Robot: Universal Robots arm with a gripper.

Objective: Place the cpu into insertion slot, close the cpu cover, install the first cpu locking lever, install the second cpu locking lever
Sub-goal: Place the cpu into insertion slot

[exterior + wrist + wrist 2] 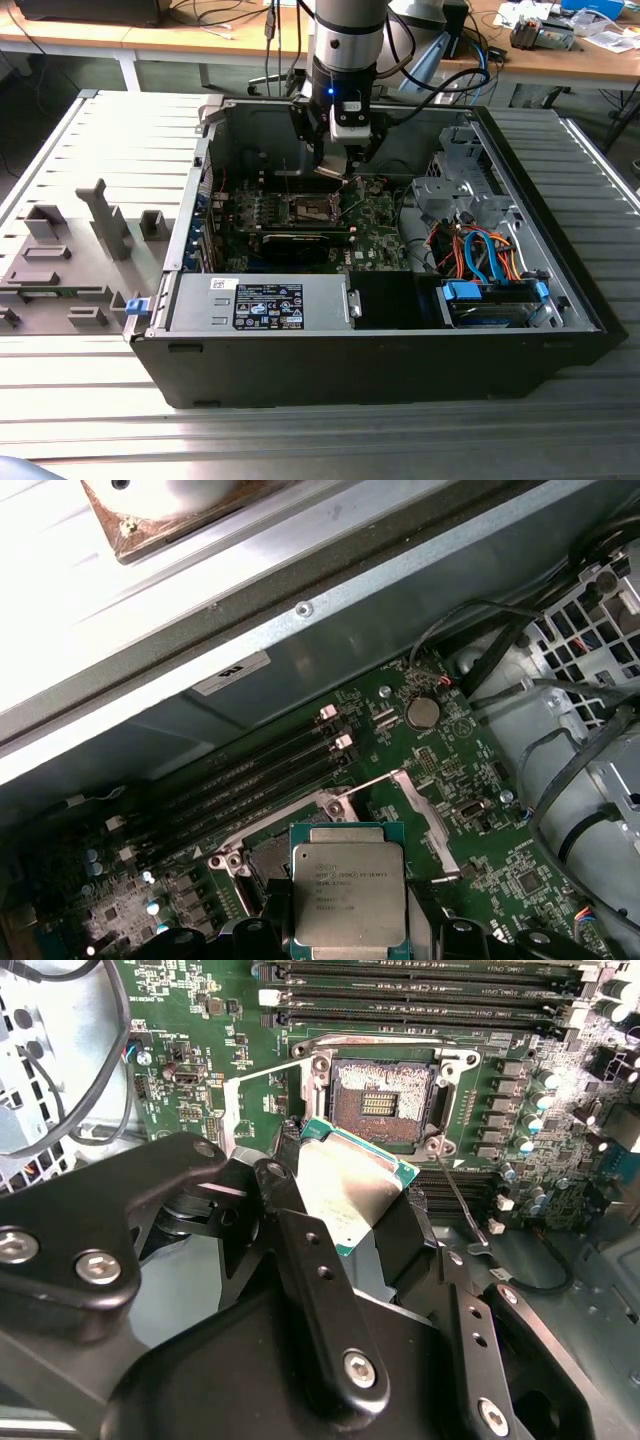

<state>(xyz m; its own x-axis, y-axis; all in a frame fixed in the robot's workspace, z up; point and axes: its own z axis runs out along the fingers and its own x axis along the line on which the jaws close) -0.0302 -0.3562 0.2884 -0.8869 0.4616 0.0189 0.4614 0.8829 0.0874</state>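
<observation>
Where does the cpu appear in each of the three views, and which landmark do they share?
Exterior view: too small to make out; the gripper hangs over the insertion slot.
Second wrist view: the cpu, tilted, clamped in the gripper, close to the slot.
First wrist view: the cpu, face-on, hiding part of the slot.
Shared landmark: the insertion slot.

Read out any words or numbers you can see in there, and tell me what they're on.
cpu top: printed lines, too small to read.
black label on the silver box: too small to read.
white sticker on the case wall: too small to read.
</observation>
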